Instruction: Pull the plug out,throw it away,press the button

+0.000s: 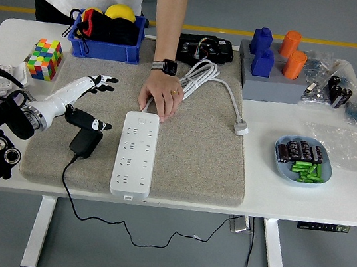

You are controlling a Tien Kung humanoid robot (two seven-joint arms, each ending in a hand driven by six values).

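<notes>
**Plug lying loose on the mat, left hand spread above it**

Any lettering on the white power strip [135, 155] is too small to read, and its button cannot be picked out. The person at twelve o'clock is cut off at the chest by the top edge. The right arm is out of view.

The black plug [86, 142] is a blocky matte adapter lying flat on the coarse beige felt mat [198, 157], at nine o'clock from the strip and just beside it; its thin black cord trails over the near table edge. The robot's left hand [88, 98] hangs open at eleven o'clock from the plug, white fingers fanned, thumb pointing toward the strip, holding nothing.

The person's hand [161, 99] rests palm down on the strip's far end, a black watch on the wrist. A coiled white cable [204, 77] lies at one o'clock
</notes>
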